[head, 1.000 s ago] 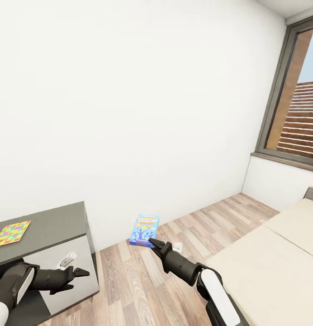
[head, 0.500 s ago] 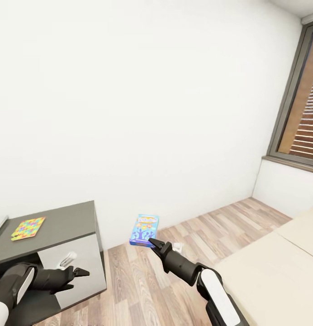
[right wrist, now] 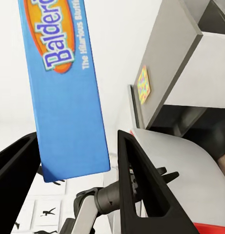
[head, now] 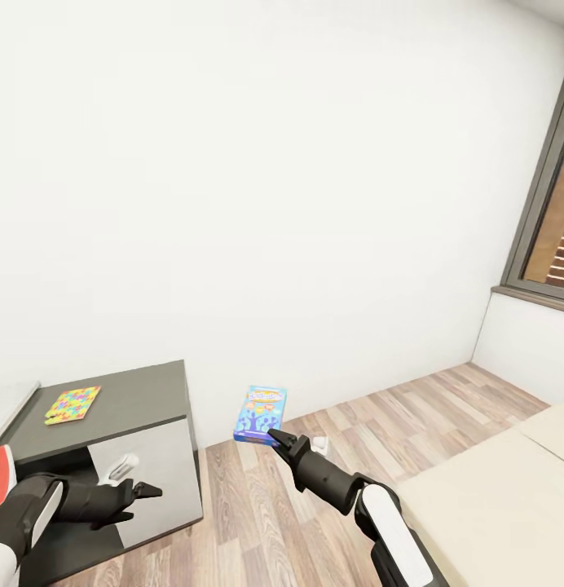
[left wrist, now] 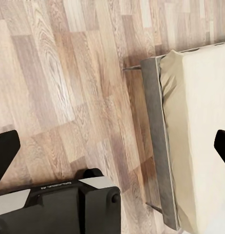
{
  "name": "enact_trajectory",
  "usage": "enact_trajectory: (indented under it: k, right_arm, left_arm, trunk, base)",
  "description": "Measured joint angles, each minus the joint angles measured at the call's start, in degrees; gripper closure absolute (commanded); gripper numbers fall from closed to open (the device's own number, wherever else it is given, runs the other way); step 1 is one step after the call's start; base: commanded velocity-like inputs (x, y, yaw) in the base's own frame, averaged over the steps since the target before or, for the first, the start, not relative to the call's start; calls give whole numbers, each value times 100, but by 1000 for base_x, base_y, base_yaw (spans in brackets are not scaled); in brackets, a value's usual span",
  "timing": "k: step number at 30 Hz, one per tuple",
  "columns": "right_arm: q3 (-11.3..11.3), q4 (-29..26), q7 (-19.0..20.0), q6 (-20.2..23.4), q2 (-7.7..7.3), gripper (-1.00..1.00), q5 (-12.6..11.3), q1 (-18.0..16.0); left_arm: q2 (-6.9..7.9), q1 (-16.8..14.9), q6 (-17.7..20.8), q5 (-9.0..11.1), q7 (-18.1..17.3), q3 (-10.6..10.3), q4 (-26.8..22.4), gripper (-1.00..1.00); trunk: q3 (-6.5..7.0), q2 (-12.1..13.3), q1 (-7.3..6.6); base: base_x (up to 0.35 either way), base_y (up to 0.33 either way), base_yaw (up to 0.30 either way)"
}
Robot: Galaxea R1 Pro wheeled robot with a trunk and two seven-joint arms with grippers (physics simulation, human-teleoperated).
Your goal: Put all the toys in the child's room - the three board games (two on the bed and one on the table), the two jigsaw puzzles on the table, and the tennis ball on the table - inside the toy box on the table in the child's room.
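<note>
My right gripper [head: 276, 441] is shut on the lower edge of a blue board game [head: 260, 414] lettered "Balderdash", held upright above the wood floor. In the right wrist view the blue box [right wrist: 63, 92] stands between the two black fingers [right wrist: 141, 185]. A multicoloured jigsaw puzzle [head: 72, 404] lies flat on the low dark grey cabinet [head: 135, 395] at the left; the right wrist view also catches this puzzle [right wrist: 144, 90]. My left gripper [head: 142, 501] hangs open and empty in front of the cabinet, its fingers [left wrist: 5, 151] spread wide over floor. The toy box and tennis ball are out of view.
The beige bed [head: 494, 489] with its grey frame [left wrist: 153, 131] fills the lower right. A window [head: 551, 228] is at the right edge. A white wall runs straight ahead. A pale sliver of the table [head: 9, 408] shows at the far left. Wood floor [head: 249, 505] lies between cabinet and bed.
The whole view has swung to the left: cabinet and puzzle slid rightward in the picture, and window and bed slid toward the right edge. Both arms and the held box keep their places.
</note>
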Motion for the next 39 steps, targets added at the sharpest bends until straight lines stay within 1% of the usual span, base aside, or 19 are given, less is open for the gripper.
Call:
enact_trajectory:
  k: [8, 11, 39]
  right_arm:
    - [-2, 0, 0, -8, -3, 100, 3, 0]
    - [-3, 0, 0, -9, -1, 100, 3, 0]
    - [-2, 2, -1, -9, 0, 100, 31, 0]
  left_arm:
    - [0, 0, 0, 0, 0, 0, 0, -100]
    - [0, 0, 0, 1, -1, 0, 0, -100]
    - [-2, 0, 0, 1, 0, 0, 0, -100]
  trunk:
    - [0, 0, 0]
    - [3, 0, 0]
    - [92, 0, 0]
  base:
    - [0, 0, 1]
    - [0, 0, 133]
    - [0, 0, 266]
